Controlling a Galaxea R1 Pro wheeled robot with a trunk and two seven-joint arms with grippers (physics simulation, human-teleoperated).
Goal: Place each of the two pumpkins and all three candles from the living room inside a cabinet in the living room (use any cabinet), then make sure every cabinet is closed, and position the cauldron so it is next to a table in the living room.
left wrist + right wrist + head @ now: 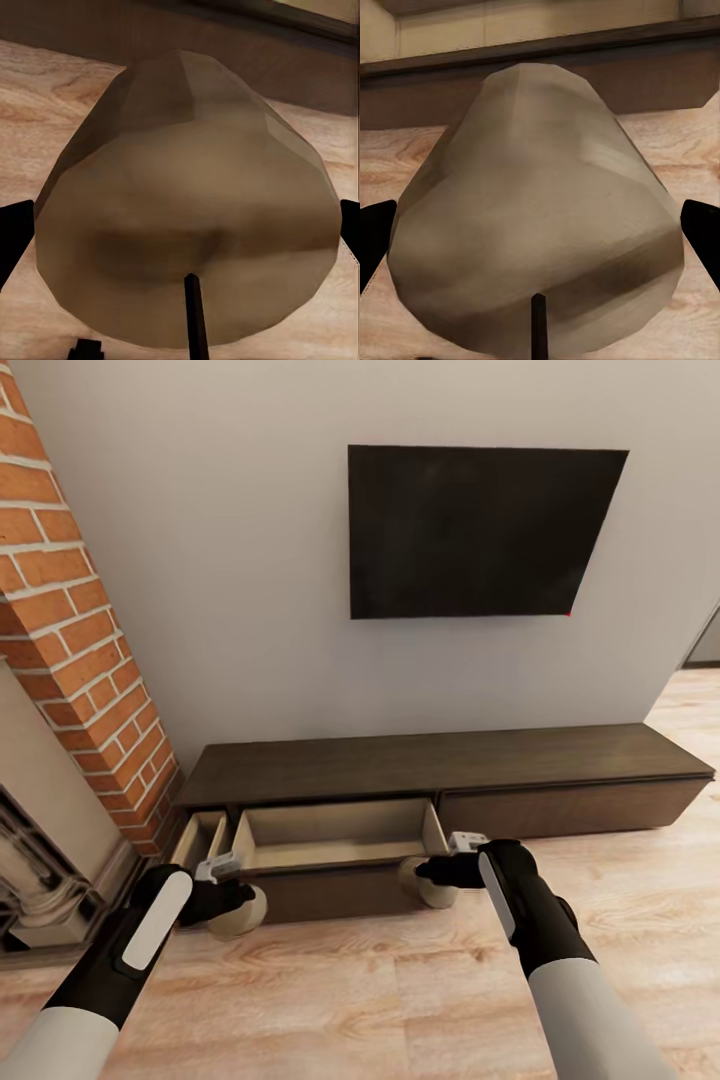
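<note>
My two arms looked alike in the head view. Each forearm was a smooth white sleeve-like tube that gave way to a glossy black wrist section, rounded and bulging at the joint. Along the top of each black section ran a long pale grey oval panel with rounded ends. My left gripper [236,901] and my right gripper [428,872] were black too, each with a small light grey boxy block mounted at its base. In the wrist views my fingertips [15,236] showed as flat, matt black wedges at both edges, with a thin dark upright bar between them low in the middle.
</note>
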